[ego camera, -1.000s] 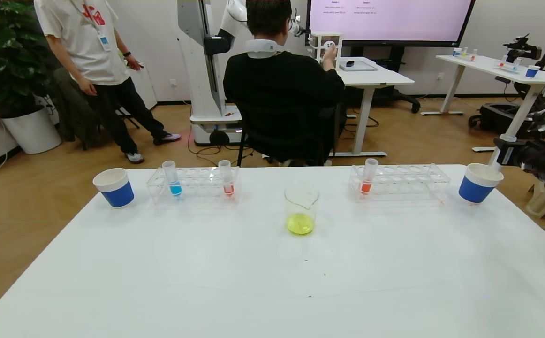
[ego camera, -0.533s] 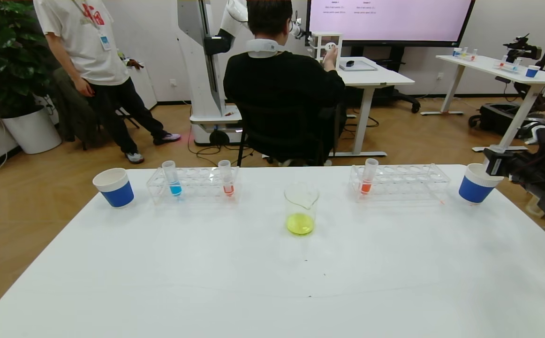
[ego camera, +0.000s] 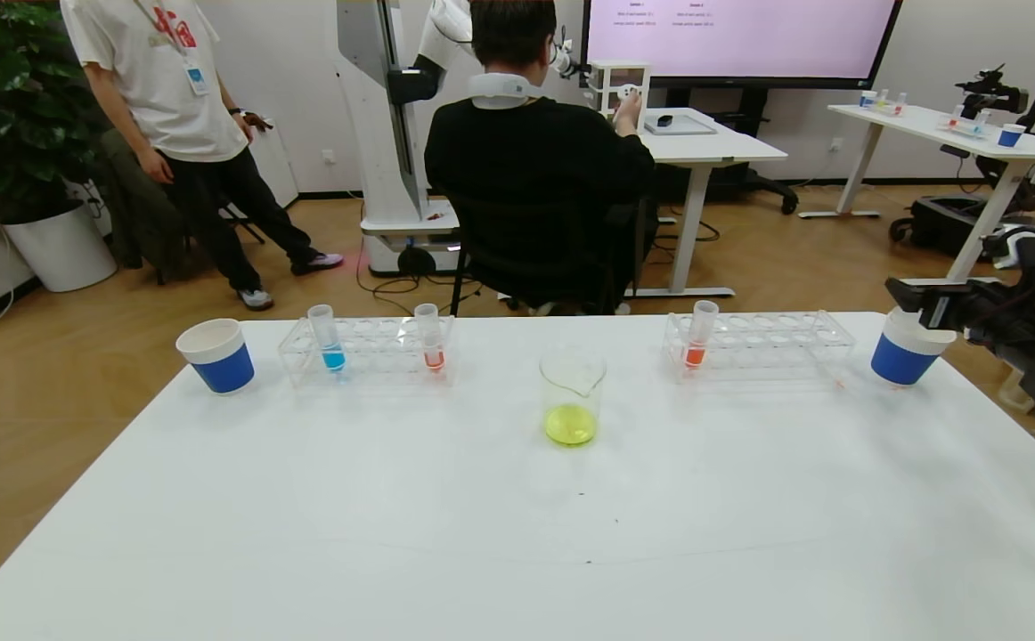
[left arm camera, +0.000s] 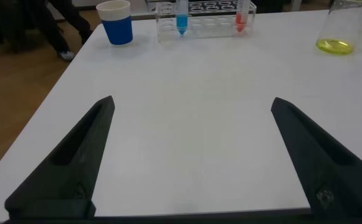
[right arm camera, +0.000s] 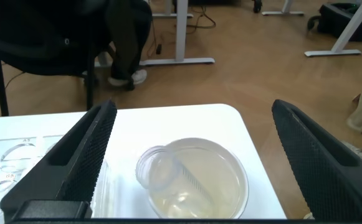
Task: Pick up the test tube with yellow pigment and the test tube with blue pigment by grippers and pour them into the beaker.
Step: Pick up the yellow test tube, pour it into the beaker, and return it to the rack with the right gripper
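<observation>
The beaker stands mid-table with yellow-green liquid in its bottom; it also shows in the left wrist view. The test tube with blue pigment stands upright in the left rack, also seen in the left wrist view. No tube holding yellow liquid shows. My right gripper hangs open just above the right blue cup. In the right wrist view, my right gripper looks down on an empty clear tube leaning inside that cup. My left gripper is open and empty over the near left table.
Orange-red tubes stand in the left rack and the right rack. A second blue cup stands at the far left. Behind the table are a seated person, a standing person and another robot.
My right gripper has moved left, from beside the right blue cup to over it. Nothing on the table has moved.
</observation>
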`<state>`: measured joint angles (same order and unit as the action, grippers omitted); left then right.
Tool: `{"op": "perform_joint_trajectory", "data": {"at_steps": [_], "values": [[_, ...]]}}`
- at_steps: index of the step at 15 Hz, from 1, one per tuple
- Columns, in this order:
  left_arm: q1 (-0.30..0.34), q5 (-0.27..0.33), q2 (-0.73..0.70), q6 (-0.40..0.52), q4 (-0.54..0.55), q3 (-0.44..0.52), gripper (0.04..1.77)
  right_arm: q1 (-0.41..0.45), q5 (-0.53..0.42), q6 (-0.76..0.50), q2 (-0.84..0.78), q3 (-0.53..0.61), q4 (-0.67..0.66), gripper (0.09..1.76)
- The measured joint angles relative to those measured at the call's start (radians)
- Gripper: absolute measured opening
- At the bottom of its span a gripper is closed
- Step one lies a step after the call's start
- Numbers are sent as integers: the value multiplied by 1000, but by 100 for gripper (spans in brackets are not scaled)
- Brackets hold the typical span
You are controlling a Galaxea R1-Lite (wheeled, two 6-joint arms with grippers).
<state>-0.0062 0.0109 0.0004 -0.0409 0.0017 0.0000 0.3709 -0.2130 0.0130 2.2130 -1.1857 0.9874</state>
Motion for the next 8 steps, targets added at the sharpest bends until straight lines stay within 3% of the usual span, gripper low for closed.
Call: {"op": "perform_joint_trajectory", "data": {"at_steps": [4,6,8], "values": [[0,0,0,0,0,0,175,-83,4,-6,-64,-15,-42,174],[0,0,0,0,0,0,175,-180,43,-13,-116,-19,-91,174],[0,0,0,0,0,0,175,-300,141,-35,-165,-30,-128,174]]}}
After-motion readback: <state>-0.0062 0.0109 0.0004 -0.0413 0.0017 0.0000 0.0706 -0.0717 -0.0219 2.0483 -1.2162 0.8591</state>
